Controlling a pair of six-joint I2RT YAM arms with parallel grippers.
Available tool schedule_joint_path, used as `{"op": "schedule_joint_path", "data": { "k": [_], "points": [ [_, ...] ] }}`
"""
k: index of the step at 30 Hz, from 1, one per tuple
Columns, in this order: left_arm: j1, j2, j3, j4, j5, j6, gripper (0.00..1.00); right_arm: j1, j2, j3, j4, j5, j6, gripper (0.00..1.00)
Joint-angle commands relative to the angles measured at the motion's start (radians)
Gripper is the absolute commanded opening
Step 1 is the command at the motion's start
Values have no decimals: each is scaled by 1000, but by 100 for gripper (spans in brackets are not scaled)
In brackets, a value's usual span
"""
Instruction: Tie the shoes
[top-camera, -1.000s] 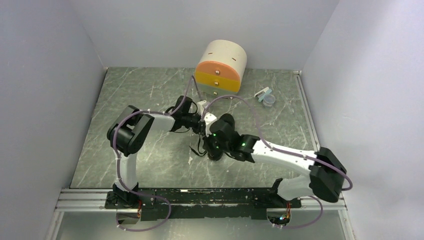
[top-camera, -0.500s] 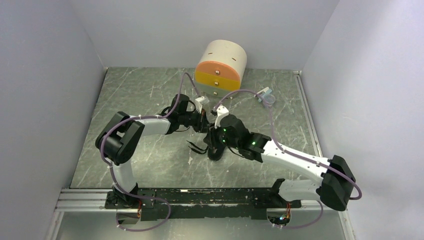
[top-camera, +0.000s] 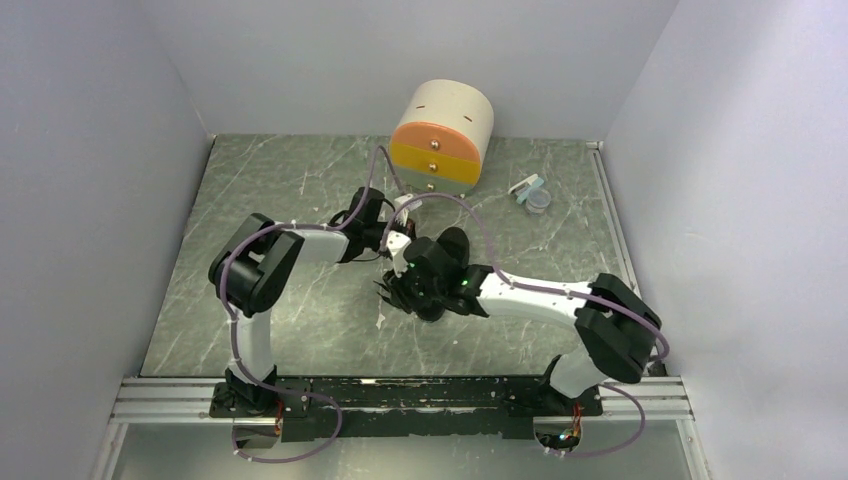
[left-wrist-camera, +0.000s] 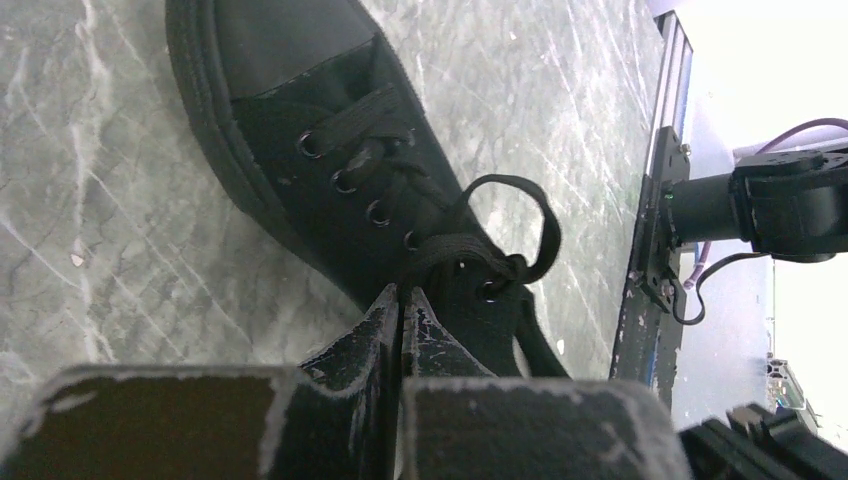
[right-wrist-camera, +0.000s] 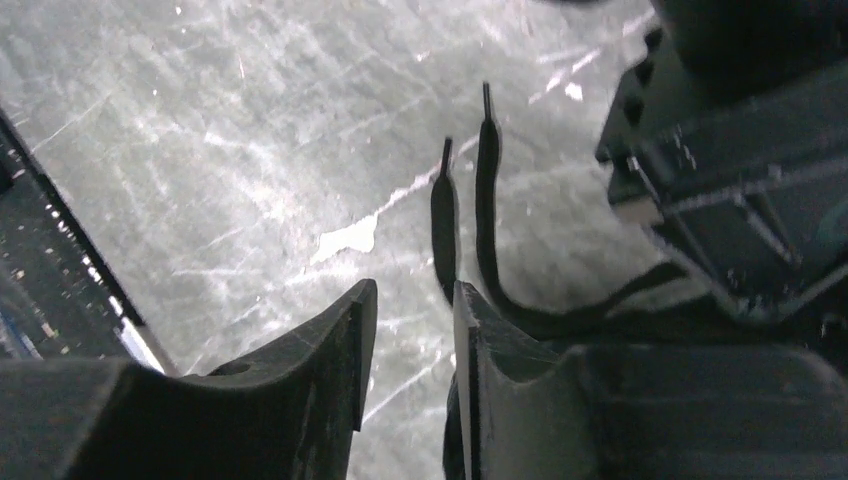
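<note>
The black shoe (left-wrist-camera: 300, 130) lies on the marble table, toe to the upper left in the left wrist view, with a lace loop (left-wrist-camera: 545, 225) standing beside its top eyelets. My left gripper (left-wrist-camera: 401, 292) is shut on a strand of the black lace just above the top eyelets. In the top view the left gripper (top-camera: 397, 243) sits just behind the right gripper (top-camera: 402, 288), which hides most of the shoe. My right gripper (right-wrist-camera: 412, 290) is open, low over the table, with nothing between its jaws. Two loose lace ends (right-wrist-camera: 486, 180) lie beside its right finger (right-wrist-camera: 470, 330).
A round drawer box (top-camera: 443, 135) with orange and yellow drawers stands at the back. A small clear container with a lid (top-camera: 534, 194) lies at the back right. Grey walls close in three sides. The arms' mounting rail (top-camera: 400, 395) runs along the near edge.
My right arm has folded in and its gripper has moved left and down over the shoe's laces. My left gripper has shifted slightly, still holding the lace.
</note>
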Motion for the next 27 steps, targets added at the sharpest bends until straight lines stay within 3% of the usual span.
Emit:
{"op": "schedule_joint_path", "data": {
  "k": [1, 5, 10, 14, 19, 23, 27],
  "points": [
    [10, 37, 39, -11, 31, -6, 5, 19, 61, 1, 174, 57, -94, 35],
    [20, 53, 72, -75, 29, 19, 5, 21, 61, -29, 276, 169, 4, 34],
    [37, 38, 71, -109, 41, 43, 5, 20, -17, 17, 267, 205, 38, 40],
    [41, -6, 39, -84, 59, 40, 5, -7, -72, 99, 112, 289, 107, 45],
    [42, -42, -7, -16, 75, -11, 5, -33, -103, 141, -217, 352, 320, 49],
    [41, -81, -61, 65, 73, -82, 5, -47, -155, 83, -396, 345, 464, 50],
    [27, -122, -124, 129, 78, -134, 5, -184, -207, 13, -478, 255, 580, 55]
  ]
}}
